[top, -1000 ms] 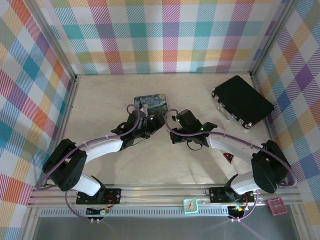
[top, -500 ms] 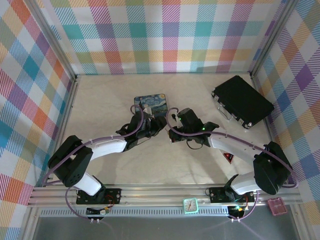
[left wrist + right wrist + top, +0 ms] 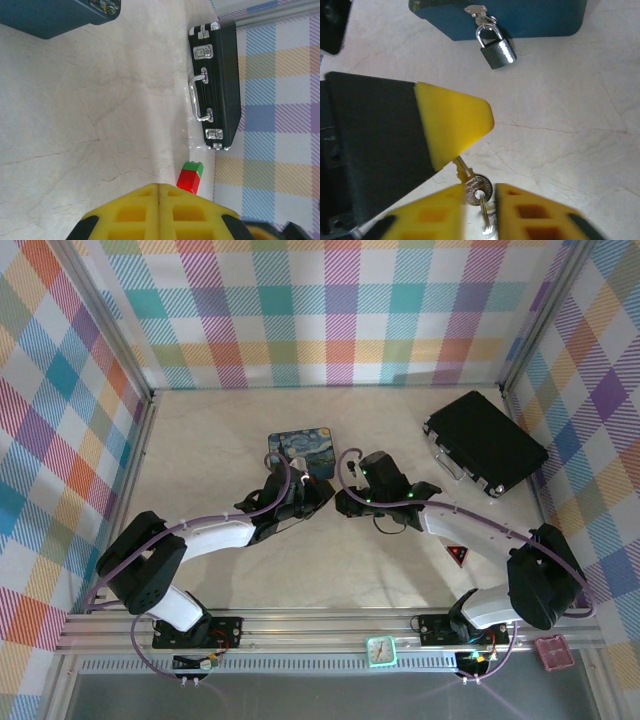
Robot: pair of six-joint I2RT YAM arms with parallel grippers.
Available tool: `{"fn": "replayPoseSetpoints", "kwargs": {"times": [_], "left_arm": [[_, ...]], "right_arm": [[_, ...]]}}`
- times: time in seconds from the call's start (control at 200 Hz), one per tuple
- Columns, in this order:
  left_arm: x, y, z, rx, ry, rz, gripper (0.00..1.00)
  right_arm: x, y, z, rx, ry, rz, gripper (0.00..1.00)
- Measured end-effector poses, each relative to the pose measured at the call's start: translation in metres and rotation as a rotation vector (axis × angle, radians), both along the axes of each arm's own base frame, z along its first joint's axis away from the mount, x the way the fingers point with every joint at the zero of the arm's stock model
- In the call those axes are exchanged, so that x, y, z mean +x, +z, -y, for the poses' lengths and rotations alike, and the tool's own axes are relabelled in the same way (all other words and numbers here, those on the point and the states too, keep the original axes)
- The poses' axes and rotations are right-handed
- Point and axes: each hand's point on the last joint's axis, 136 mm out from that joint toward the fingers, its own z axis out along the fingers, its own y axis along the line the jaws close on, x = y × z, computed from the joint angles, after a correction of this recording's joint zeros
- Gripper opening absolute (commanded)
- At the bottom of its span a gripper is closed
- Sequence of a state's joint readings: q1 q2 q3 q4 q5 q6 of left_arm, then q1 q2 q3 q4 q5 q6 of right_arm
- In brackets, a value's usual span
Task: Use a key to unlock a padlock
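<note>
Standing by the rig: everything sits on a pale marble-look table (image 3: 200, 430) boxed in by plaid walls (image 3: 340, 320). The biggest item is a black hard case with a silver handle (image 3: 485, 445). It lies flat in the far right corner, well apart from the action.

Next down is a blue rectangular tin painted with swirls (image 3: 303, 450), near the middle of the table. Both arms reach in so their tips meet just in front of it.

The left fingers (image 3: 135, 215), with yellow pads, are pressed flat together. From the right wrist camera you can see them pinching the blade tip of a thin silvery key on a little ring (image 3: 477, 187).

The right fingers (image 3: 535, 215) are only slightly parted, with the key's round head sitting in the gap. Can't tell whether they actually touch it.

A small red-and-green block (image 3: 190, 177) sits on the table, near one end of the case.

The small dark grey padlock with a silver shackle (image 3: 497, 50) hangs from the silver hasp (image 3: 479, 12) on the tin's side, shackle closed. The key is near the padlock but clearly apart from it, between the two sets of fingers.
</note>
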State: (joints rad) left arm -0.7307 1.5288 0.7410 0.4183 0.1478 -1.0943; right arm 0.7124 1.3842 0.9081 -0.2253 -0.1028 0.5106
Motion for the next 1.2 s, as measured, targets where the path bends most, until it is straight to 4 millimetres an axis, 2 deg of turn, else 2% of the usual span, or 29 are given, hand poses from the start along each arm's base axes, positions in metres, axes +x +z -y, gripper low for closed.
{"fn": "replayPoseSetpoints", "kwargs": {"times": [0.04,0.18,0.325,0.435,0.54,0.64,0.86,1.075,1.2], "left_arm": [[0.0,0.0,0.0,0.013,-0.009,0.016,0.0],[0.001,0.015,0.0,0.06,-0.078,0.125,0.0],[-0.005,0.057,0.013,0.064,-0.215,0.312,0.0],[-0.016,0.088,0.016,0.045,-0.289,0.44,0.0],[-0.022,0.111,0.015,0.02,-0.321,0.528,0.0],[-0.028,0.123,0.015,-0.007,-0.336,0.571,0.0],[-0.033,0.12,0.015,-0.034,-0.346,0.576,0.0],[-0.035,0.131,0.017,-0.084,-0.353,0.592,0.0],[-0.035,0.134,0.019,-0.11,-0.352,0.593,0.0]], "right_arm": [[0.0,0.005,0.002,0.007,0.006,0.016,0.47],[0.002,0.035,0.019,0.071,0.011,0.094,0.49],[0.005,0.077,0.03,0.199,0.062,0.206,0.46],[-0.004,0.092,0.028,0.275,0.138,0.253,0.41],[-0.014,0.096,0.02,0.336,0.211,0.263,0.39],[-0.023,0.091,0.015,0.376,0.261,0.249,0.39],[-0.036,0.088,0.009,0.446,0.315,0.221,0.36],[-0.035,0.099,0.006,0.488,0.324,0.245,0.3],[-0.033,0.102,0.003,0.511,0.327,0.248,0.18]]}}
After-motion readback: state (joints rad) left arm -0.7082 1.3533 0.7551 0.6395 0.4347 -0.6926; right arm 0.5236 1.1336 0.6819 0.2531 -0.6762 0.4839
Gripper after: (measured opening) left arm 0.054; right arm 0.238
